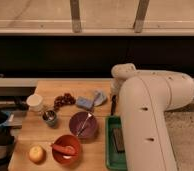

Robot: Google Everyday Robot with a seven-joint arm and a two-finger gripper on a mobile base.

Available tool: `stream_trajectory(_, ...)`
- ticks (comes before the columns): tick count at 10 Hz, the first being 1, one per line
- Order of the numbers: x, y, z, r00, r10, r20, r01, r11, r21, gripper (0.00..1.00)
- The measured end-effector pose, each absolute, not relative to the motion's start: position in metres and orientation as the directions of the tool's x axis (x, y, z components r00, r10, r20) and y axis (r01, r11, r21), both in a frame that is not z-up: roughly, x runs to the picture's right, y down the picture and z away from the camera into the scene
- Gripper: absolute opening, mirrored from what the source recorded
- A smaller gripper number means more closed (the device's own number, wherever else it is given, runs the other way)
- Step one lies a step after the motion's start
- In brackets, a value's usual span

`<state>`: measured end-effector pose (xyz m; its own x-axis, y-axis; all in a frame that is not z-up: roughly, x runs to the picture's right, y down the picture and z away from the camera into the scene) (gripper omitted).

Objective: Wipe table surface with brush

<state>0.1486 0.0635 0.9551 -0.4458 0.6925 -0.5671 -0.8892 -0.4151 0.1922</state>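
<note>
Black brush [113, 105] appears clamped in the closed gripper [114, 96]; wiping of the table surface [65, 87] not yet begun.

2 bowls [76, 129] [73, 142], 1 tray [108, 148], 1 brush [113, 104]

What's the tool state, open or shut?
Shut. The tool sits over the table surface with the brush in its grip.
</note>
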Motion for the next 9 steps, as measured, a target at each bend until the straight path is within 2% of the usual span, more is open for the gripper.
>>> stream_trajectory(6,0.171,0.056,0.917,-0.455,0.712,-0.535,-0.885,-0.428,0.184,0.19)
stream_trajectory(9,0.2,0.052,0.92,-0.488,0.696,-0.528,-0.867,-0.456,0.201,0.19)
